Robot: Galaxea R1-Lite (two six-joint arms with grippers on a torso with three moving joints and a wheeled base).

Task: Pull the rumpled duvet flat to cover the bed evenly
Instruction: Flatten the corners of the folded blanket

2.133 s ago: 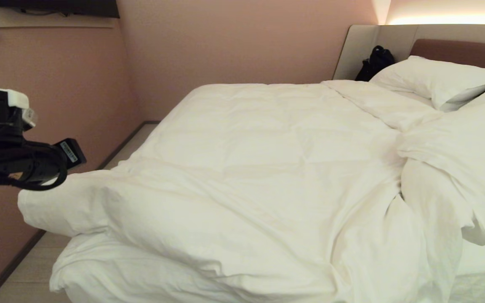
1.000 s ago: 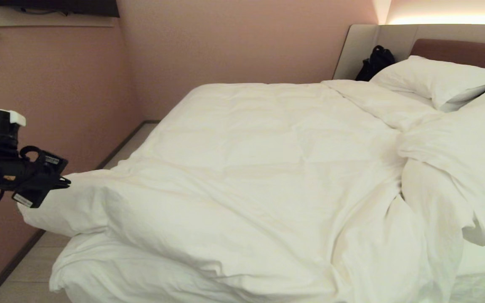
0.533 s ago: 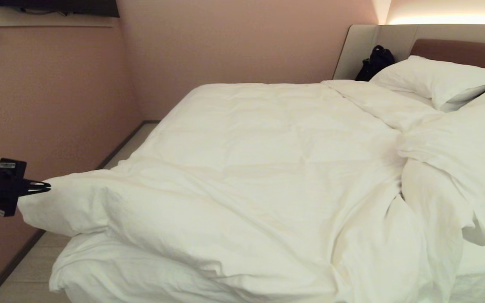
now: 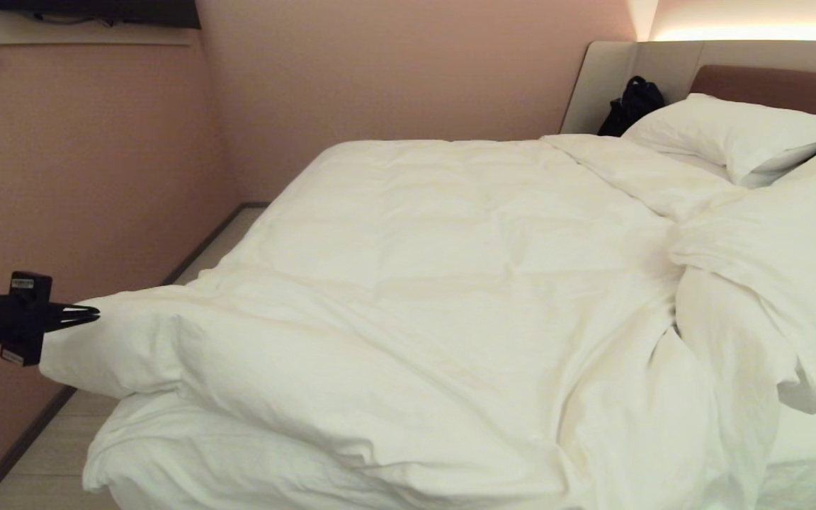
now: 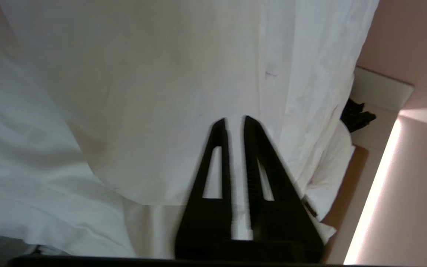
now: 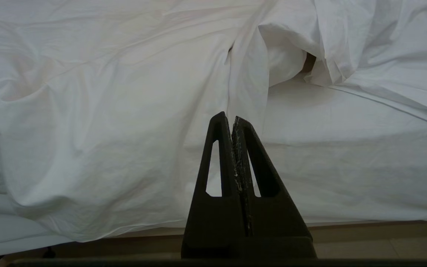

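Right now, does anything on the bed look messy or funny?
Yes. The duvet is bunched into a heap on the pillow side, leaving bare bed sheet there. Its other corner sticks off the edge by the left gripper.

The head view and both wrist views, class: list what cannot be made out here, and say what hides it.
- The bed base, head view: hidden under the duvet.
- The dark object by the headboard, head view: too small to identify.
- Whether the left gripper touches the duvet corner, left wrist view: fingers blurred.
- The right gripper, head view: outside the frame.
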